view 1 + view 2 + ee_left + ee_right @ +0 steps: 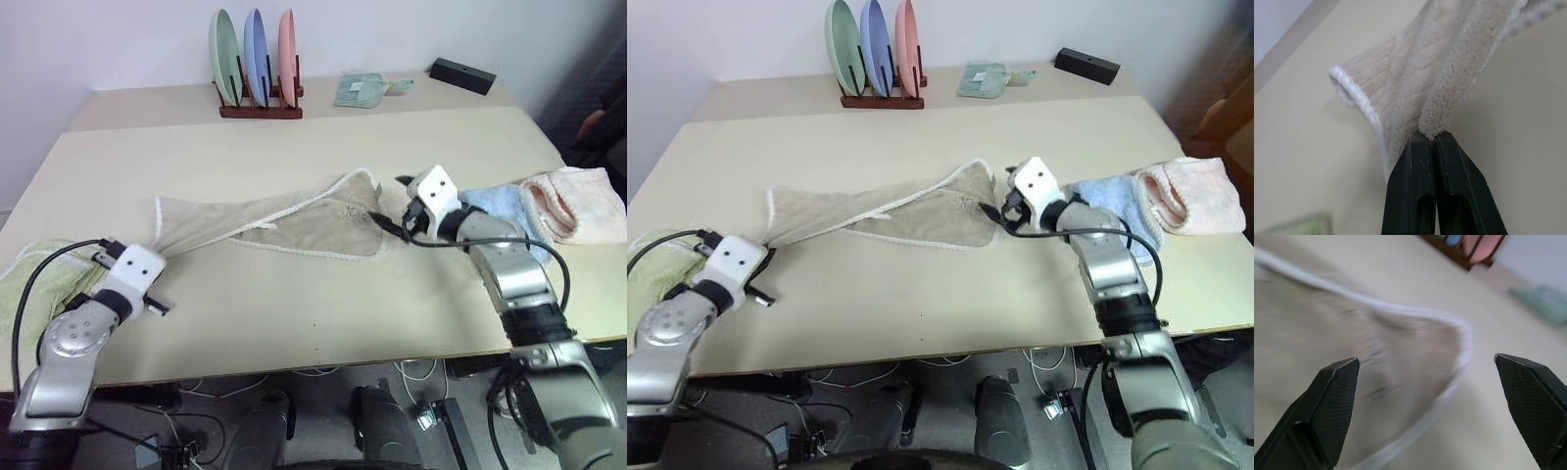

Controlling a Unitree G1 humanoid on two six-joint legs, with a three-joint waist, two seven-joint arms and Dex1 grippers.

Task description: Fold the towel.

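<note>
The beige towel [294,223] with white corded edging lies stretched across the middle of the table [323,313], pulled into a narrow bunch at its left end. My left gripper [1433,139] is shut on that left corner, pinching the terry cloth between its black fingers [1410,186] just above the table. My right gripper [1427,364] is open at the towel's right end, its fingertips [1337,396] spread wide on either side of the rounded, corded right corner [367,181], with nothing held.
A wooden rack with green, blue and pink plates [257,69] stands at the back. A teal dustpan [362,90] and a black box [461,75] lie to the right of it. A light blue towel [495,208] and a pink one [578,206] are right; a green one [29,284] is left.
</note>
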